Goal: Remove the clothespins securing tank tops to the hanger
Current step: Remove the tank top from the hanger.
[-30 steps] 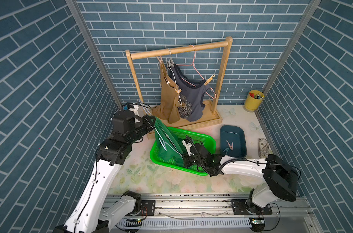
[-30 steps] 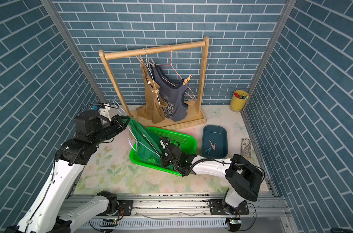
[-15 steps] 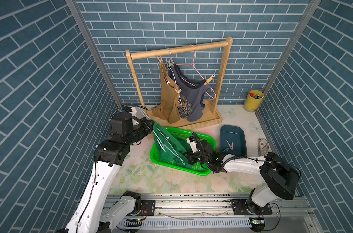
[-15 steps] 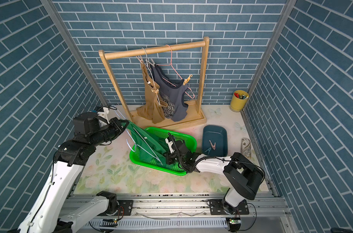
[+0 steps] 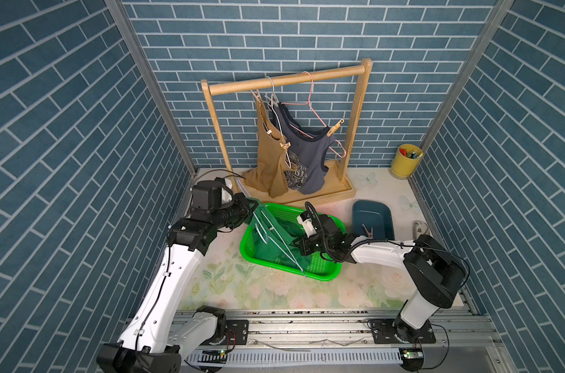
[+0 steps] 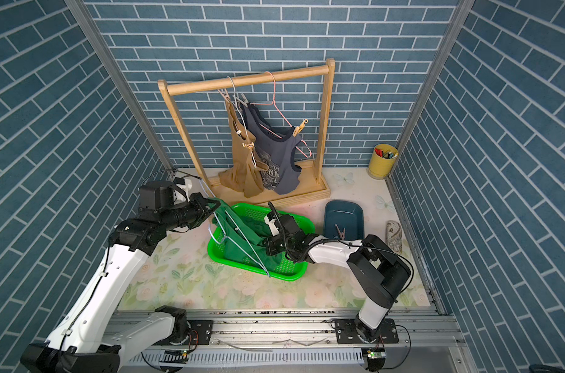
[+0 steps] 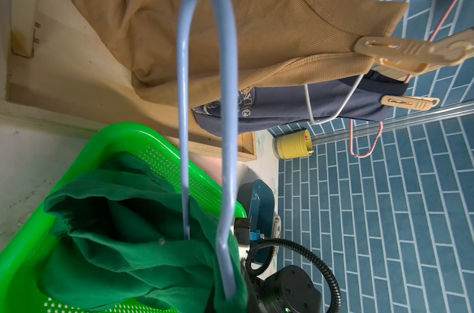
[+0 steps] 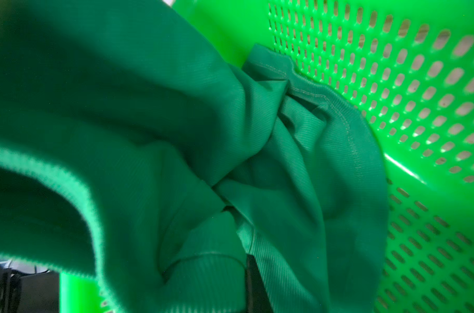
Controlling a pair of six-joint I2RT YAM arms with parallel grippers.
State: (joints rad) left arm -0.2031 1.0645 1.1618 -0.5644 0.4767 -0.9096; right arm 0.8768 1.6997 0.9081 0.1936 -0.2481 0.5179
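Clothespins (image 5: pixel 335 126) on tan and grey-blue tank tops (image 5: pixel 310 158) behind green basket (image 5: pixel 323 277), two clothespins (image 5: pixel 367 231) in blue tray (image 5: pixel 376 213) beside it, left gripper (image 5: pixel 250 204) clamped on blue hanger (image 7: pixel 183 108), right gripper (image 5: pixel 298 249) pinching green tank top (image 5: pixel 274 245) in basket

On the pale floral-print bench (image 5: pixel 258 290): wooden rack base (image 5: pixel 339 193) standing at the back, green basket (image 5: pixel 321 266) in front of it near the middle, dark teal tray (image 5: pixel 374 213) beside the basket on the right, yellow cup (image 5: pixel 405 163) in the far right corner, small patterned item (image 5: pixel 420 227) by the right edge.
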